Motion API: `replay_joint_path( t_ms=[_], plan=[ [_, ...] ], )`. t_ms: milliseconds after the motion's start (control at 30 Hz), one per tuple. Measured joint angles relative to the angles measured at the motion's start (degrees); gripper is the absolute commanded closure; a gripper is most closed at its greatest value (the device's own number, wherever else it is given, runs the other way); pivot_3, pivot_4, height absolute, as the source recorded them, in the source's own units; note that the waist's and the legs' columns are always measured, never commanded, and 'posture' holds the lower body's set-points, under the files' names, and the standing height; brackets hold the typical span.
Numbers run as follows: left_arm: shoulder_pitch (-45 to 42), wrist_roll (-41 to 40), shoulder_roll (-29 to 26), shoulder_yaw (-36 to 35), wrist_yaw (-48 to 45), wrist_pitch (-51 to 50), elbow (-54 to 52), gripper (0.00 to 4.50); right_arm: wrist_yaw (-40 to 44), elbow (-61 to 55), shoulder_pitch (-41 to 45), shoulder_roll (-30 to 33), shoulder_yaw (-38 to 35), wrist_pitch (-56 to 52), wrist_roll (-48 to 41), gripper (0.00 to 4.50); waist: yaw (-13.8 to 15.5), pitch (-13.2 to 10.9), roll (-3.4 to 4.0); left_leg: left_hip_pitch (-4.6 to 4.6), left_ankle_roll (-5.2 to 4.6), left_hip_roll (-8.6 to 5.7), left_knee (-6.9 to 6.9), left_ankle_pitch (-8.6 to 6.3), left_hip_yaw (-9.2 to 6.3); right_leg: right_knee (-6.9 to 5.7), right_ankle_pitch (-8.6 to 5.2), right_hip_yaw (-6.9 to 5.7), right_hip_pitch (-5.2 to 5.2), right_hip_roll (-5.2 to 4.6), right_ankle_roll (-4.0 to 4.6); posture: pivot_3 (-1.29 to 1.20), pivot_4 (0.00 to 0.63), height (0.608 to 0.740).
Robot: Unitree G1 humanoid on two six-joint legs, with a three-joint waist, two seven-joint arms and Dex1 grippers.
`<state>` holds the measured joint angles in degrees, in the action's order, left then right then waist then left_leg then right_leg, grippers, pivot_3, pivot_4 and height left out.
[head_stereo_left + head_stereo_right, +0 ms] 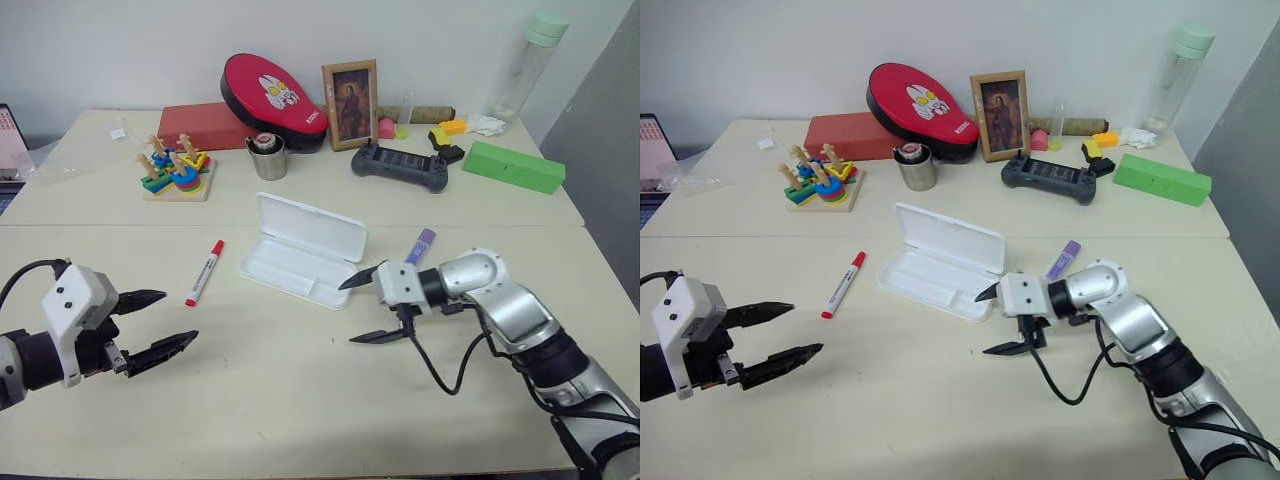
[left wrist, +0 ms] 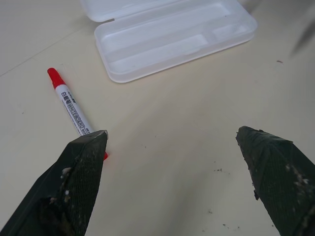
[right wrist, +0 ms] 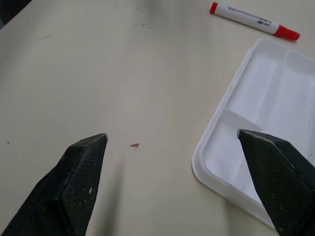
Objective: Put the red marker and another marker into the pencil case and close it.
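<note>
Here the open case lies just past my right gripper, purple marker behind it; the red marker lies beyond my left gripper. Both sets of fingers gape, empty, angled down.

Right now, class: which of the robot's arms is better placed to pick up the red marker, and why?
Left. The open left gripper hangs near the red marker, on the same side of the pencil case; the right gripper sits across the case.
</note>
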<state>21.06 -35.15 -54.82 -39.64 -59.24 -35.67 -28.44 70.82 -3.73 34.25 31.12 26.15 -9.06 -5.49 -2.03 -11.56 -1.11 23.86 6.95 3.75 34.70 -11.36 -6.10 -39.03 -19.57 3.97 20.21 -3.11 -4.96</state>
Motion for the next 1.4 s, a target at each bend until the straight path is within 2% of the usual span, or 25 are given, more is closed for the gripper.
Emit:
replay_joint_path(
  t_ms=[367,700,867,1033,1167,1400],
  plan=[
    [-1.05,0.13,0.0,0.5,0.24,-0.22,0.0,0.03,-0.79,4.95,2.61,-4.33,1.64,2.53,3.78,0.06,0.06,0.0,0.0,0.0,0.0,0.01,-0.01,0.0,-0.02,-0.02,0.0,-0.02,0.0,0.01,0.0,0.0,0.15,0.74],
    [-5.21,1.27,-1.72,4.7,0.34,0.28,1.19,0.03,2.5,-0.87,2.49,0.42,-5.24,-5.48,-4.84,0.06,0.09,0.0,0.01,-0.01,0.0,0.01,-0.01,0.0,-0.02,-0.03,0.01,-0.01,-0.01,0.01,0.01,0.0,0.15,0.74],
    [-11.04,5.94,-5.44,13.19,-2.32,4.87,6.32,0.03,2.59,-4.86,0.13,4.72,-9.26,-8.69,-7.51,0.06,0.22,-0.01,0.02,0.0,0.0,0.0,-0.01,0.0,-0.01,-0.03,0.01,-0.02,0.0,0.01,0.01,0.0,0.15,0.74],
    [-22.2,11.96,-6.43,24.13,-4.83,11.84,16.19,0.03,1.98,-8.38,-1.29,7.08,-12.47,-12.18,-10.6,0.06,0.18,-0.03,0.04,0.03,0.0,0.0,-0.01,0.0,-0.01,-0.02,0.01,-0.03,0.0,0.02,0.01,0.0,0.15,0.74],
    [-30.85,17.18,-4.79,32.12,-6.21,18.08,23.91,0.03,2.55,-11.77,-4.37,11.24,-13.32,-12.58,-11.28,0.06,0.21,-0.04,0.04,0.04,-0.01,0.0,-0.02,0.0,-0.01,-0.01,0.0,-0.03,0.02,0.02,0.0,0.0,0.15,0.74],
    [-42.08,23.14,-0.43,41.51,-10.17,27.11,35.31,0.03,2.91,-14.18,-7.23,15.14,-13.88,-12.54,-11.52,0.06,0.15,-0.04,0.04,0.05,-0.01,0.0,0.01,0.01,0.0,-0.03,0.0,-0.03,0.0,0.02,0.0,0.0,0.15,0.74]
  ],
)
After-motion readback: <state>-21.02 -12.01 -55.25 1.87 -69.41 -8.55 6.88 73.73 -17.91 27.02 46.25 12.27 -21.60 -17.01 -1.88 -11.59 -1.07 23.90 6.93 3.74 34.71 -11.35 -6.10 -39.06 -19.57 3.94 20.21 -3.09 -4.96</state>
